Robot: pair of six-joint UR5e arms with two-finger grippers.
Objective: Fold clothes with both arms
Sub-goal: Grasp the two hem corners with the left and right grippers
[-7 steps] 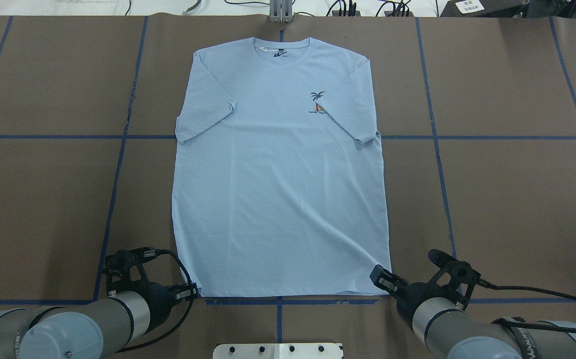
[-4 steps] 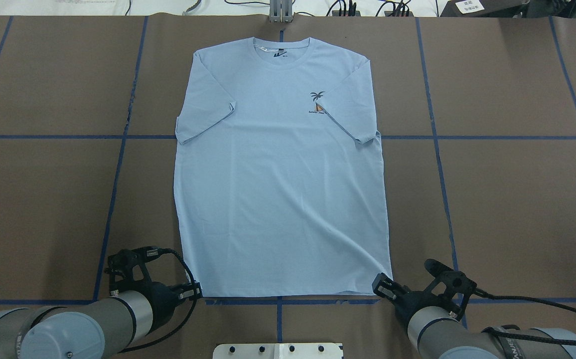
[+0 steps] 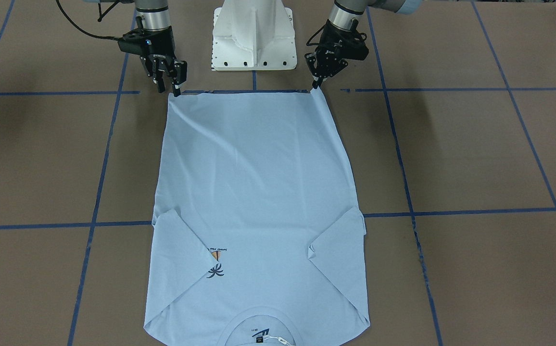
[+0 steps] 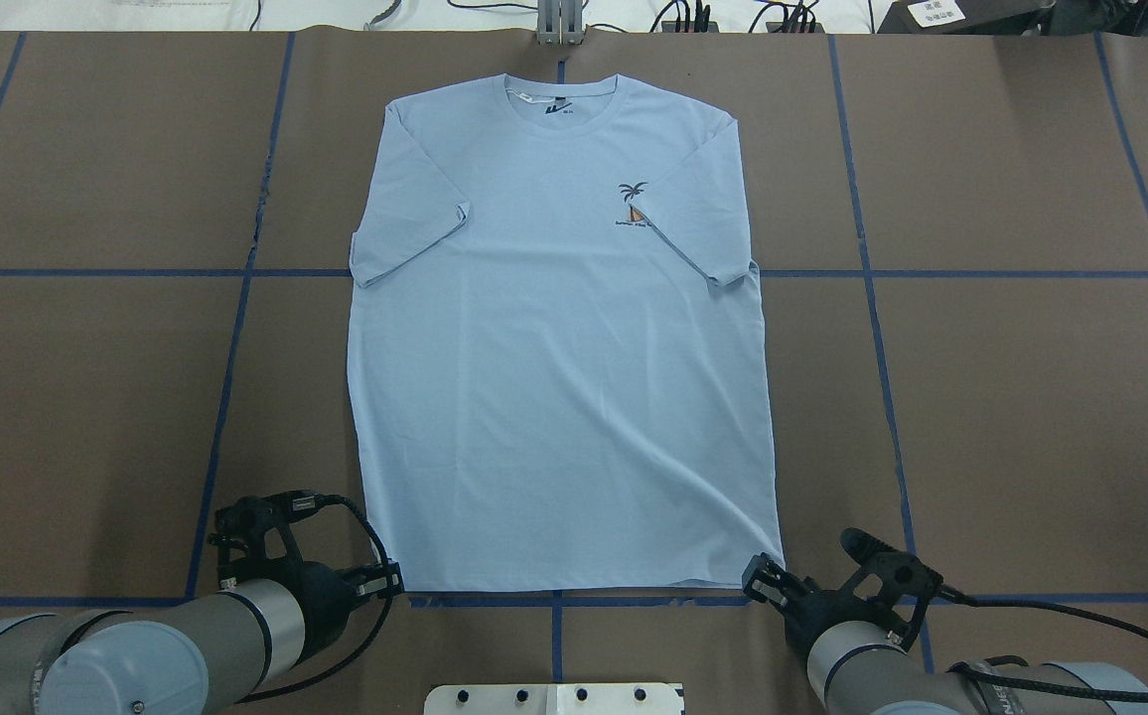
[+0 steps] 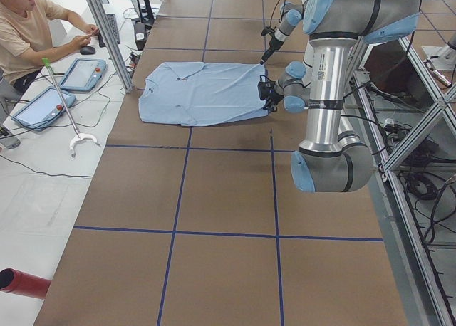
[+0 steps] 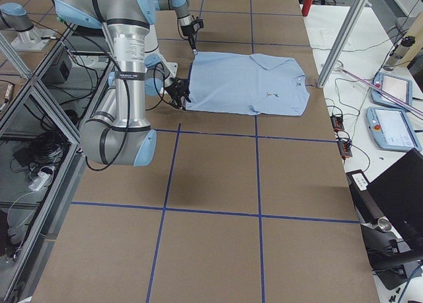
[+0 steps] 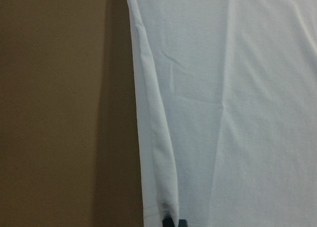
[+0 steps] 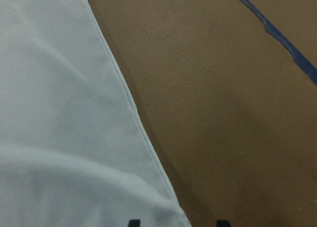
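The light blue T-shirt lies flat and face up on the brown table, both sleeves folded inward, collar at the far side. The palm tree print shows on the chest. My left gripper is at the hem's near left corner; in the left wrist view it is shut on a pinched ridge of the hem. It is on the right in the front view. My right gripper is at the near right corner. Its fingers stand apart with the shirt corner between them, also in the front view.
The white pedestal base stands just behind the hem, between both arms. Blue tape lines grid the brown table. A metal clamp and cables sit at the far edge. An operator sits with tablets beyond the collar end.
My right gripper has moved back toward the near edge, down to the hem's right corner. The shirt's lower left edge has drawn slightly inward. The left arm has barely moved.
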